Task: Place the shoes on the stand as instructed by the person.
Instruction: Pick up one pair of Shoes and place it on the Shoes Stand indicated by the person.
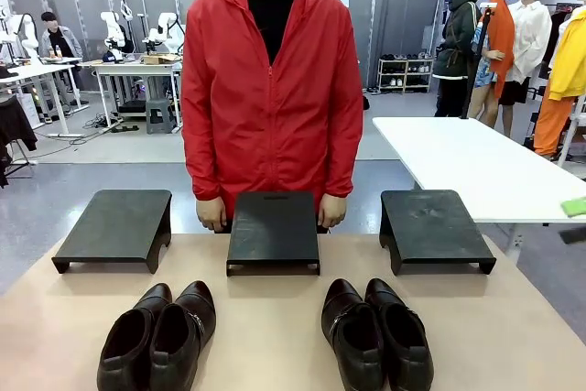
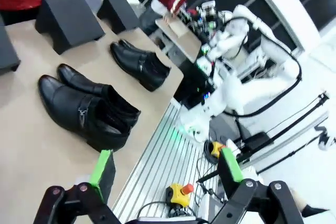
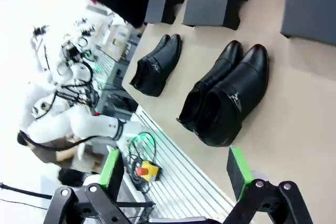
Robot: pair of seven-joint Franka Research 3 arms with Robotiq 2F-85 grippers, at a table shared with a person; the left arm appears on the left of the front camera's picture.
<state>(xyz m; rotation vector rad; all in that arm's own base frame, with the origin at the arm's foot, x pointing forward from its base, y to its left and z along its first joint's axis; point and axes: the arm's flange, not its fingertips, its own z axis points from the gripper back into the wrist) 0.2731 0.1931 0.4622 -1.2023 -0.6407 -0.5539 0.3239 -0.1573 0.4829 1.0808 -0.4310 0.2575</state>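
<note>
Bench: tan top, everything below sits on it.
Person: red jacket over a black shirt, standing at the far edge directly behind the middle stand. Both hands hang low at the bench edge, one on each side of that stand's back and holding nothing.
Stands: three black low platforms in a row along the far side. These are the left stand, middle stand and right stand, well apart from each other, with no shoes on any of them.
Shoes: two glossy black pairs on the near side, toes toward the person. The left pair is in front of the gap between the left and middle stands. The right pair is in front of the gap between the middle and right stands. In each pair the two shoes touch side by side. The pairs are well apart.
Left end effector: fingers spread wide, empty, over the bench's near edge, nearest the left pair.
Right end effector: fingers spread wide, empty, over the near edge by the right pair.
</note>
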